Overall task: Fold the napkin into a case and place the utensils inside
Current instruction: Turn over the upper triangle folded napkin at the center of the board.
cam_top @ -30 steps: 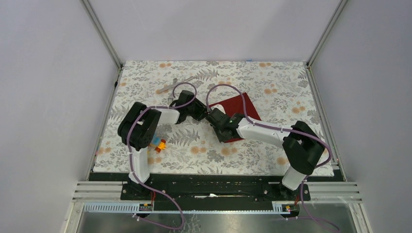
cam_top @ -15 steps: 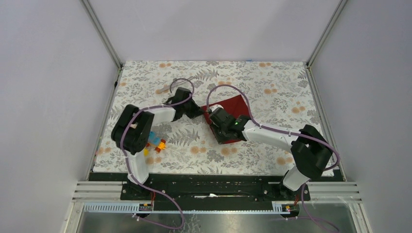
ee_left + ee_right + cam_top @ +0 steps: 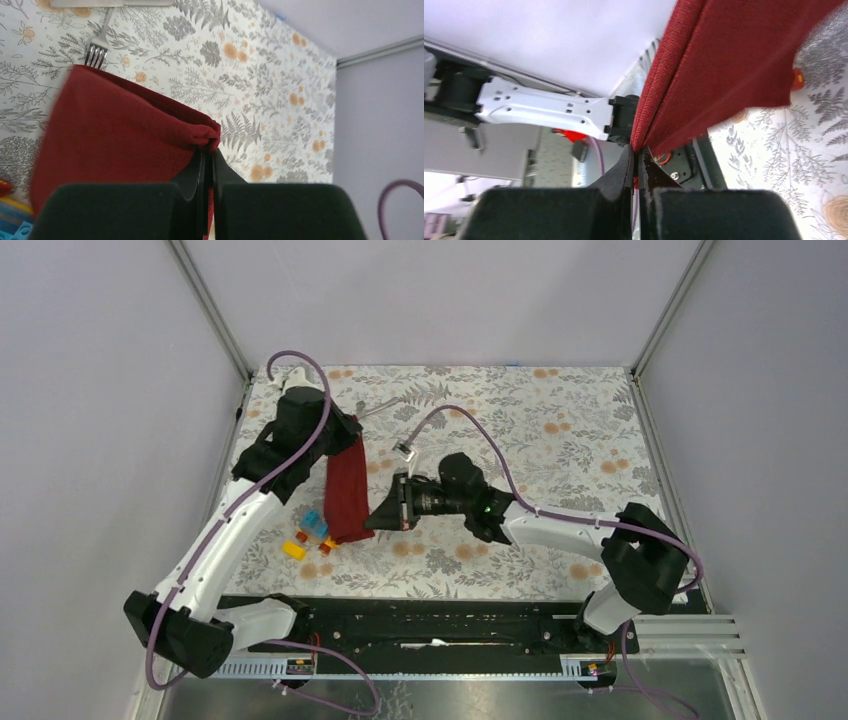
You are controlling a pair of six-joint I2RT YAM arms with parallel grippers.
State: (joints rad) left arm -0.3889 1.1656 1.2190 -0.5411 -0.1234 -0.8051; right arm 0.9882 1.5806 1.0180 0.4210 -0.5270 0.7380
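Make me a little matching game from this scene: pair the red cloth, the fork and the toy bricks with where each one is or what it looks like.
Things:
1. napkin
2. fork
3. toy blocks

Descriptions:
A. silver, lying flat on the flowered table, toward its far side
B. many-coloured, beside the napkin's near end
C. dark red, pinched by the left claw and the right claw

Pairs: 1-C, 2-A, 3-B

Top view: high, far, facing down. Wrist views: close along jaws, sharing napkin (image 3: 125,130).
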